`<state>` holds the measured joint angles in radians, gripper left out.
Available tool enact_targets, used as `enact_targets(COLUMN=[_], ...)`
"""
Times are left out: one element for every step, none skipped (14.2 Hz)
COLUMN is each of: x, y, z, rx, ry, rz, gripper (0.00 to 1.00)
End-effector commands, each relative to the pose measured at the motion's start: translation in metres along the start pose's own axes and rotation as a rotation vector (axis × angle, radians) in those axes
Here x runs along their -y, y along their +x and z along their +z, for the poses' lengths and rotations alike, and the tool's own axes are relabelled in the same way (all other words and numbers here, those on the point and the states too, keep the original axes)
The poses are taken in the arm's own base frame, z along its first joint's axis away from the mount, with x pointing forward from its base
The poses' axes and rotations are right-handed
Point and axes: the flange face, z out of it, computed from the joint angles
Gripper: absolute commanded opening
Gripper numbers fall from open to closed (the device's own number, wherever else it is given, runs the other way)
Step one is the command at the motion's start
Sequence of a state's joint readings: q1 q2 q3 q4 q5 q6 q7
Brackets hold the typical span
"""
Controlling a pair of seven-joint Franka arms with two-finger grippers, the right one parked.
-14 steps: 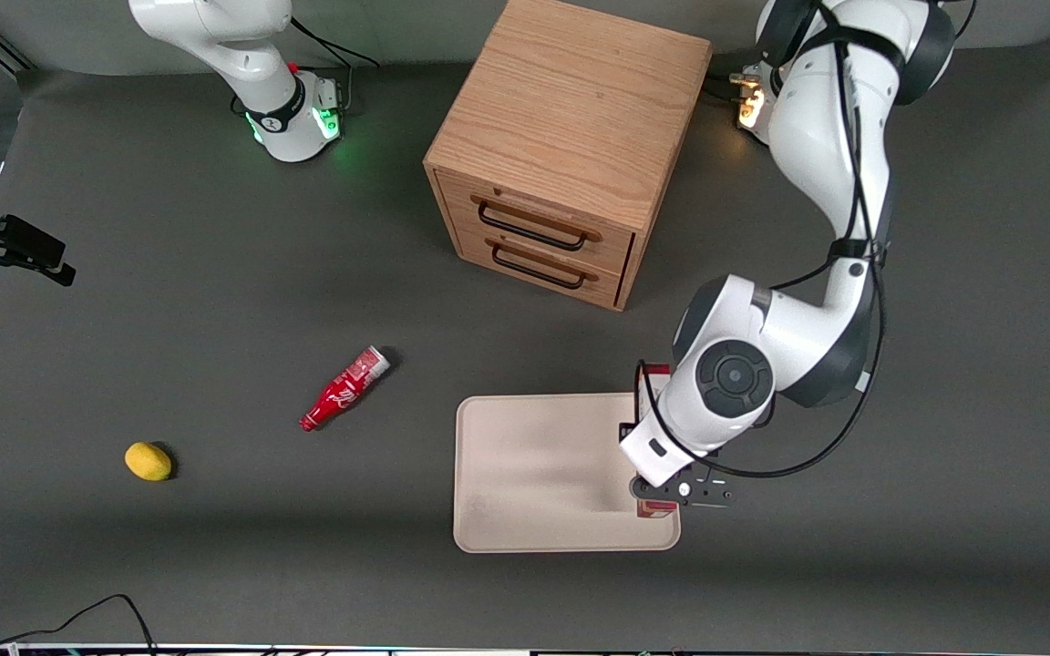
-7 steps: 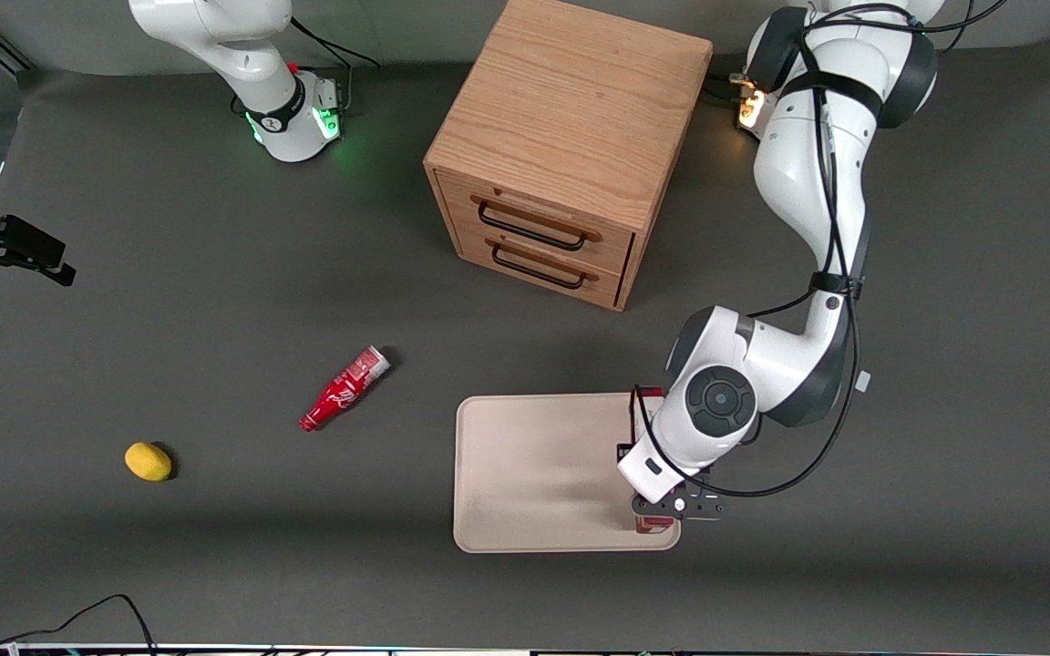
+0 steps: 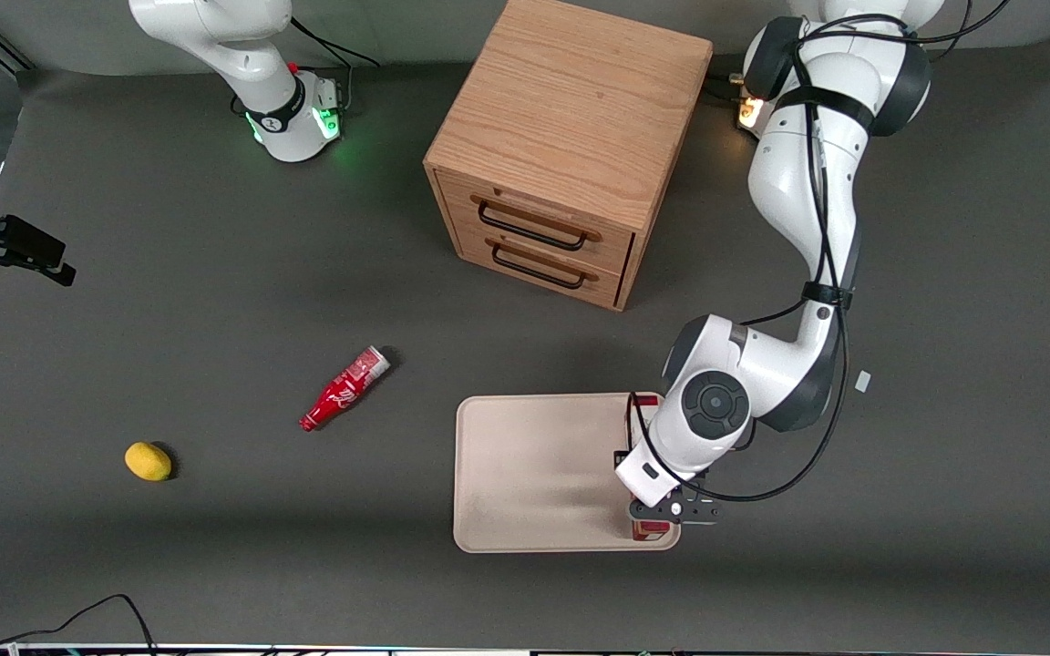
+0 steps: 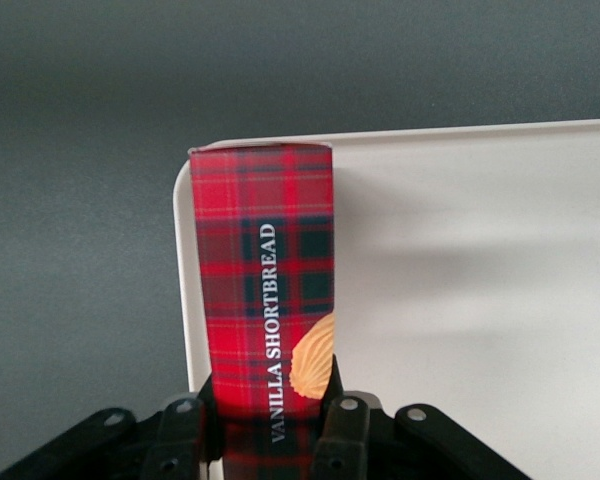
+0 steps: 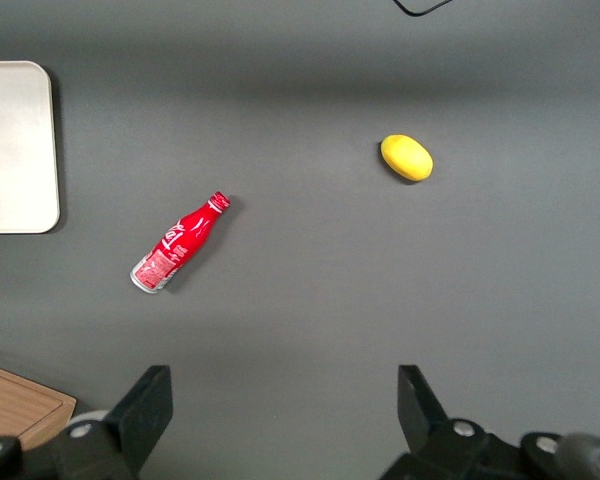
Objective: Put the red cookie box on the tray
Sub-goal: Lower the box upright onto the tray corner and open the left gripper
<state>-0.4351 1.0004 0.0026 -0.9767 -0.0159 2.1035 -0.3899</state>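
Dark grey tabletop (image 3: 215, 301), wooden 2-drawer cabinet (image 3: 571, 146) farther from the front camera than the tray (image 3: 534, 474). Gripper (image 3: 662, 515) sits over the tray's edge on the working arm's side, fingers (image 4: 345, 430) clamped on the red cookie box (image 4: 265, 300). Box lies along that tray edge, within the rim near a corner; whether it's touching the tray floor I can't tell. Red bottle (image 3: 343, 389) and yellow lemon (image 3: 148, 461) lie toward the parked arm's end.
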Motion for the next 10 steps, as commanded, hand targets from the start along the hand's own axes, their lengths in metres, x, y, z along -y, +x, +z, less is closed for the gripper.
enact_targets(x=[-0.0047, -0.0059, -0.0061, -0.0061, -0.0061, -0.0061, -0.0061, -0.006, -0.0061, -0.0061], y=[0.0039, 0.0035, 0.0037, 0.0039, 0.0038, 0.0037, 0.0037, 0.0038, 0.0037, 0.0039], z=[-0.0026, -0.0027, -0.0039, -0.0041, -0.0039, -0.0039, -0.0039, -0.0039, -0.0039, -0.0041], rx=[-0.031, -0.033, -0.034, -0.036, -0.034, -0.034, -0.034, -0.034, -0.034, -0.036], ry=[0.004, 0.004, 0.003, 0.003, 0.003, 0.003, 0.003, 0.004, 0.003, 0.003], rz=[-0.012, -0.01, -0.011, -0.011, -0.012, -0.012, -0.012, -0.011, -0.012, -0.011], gripper=[0.39, 0.64, 1.0, 1.0, 1.0, 1.0, 1.0, 1.0, 1.0, 1.0])
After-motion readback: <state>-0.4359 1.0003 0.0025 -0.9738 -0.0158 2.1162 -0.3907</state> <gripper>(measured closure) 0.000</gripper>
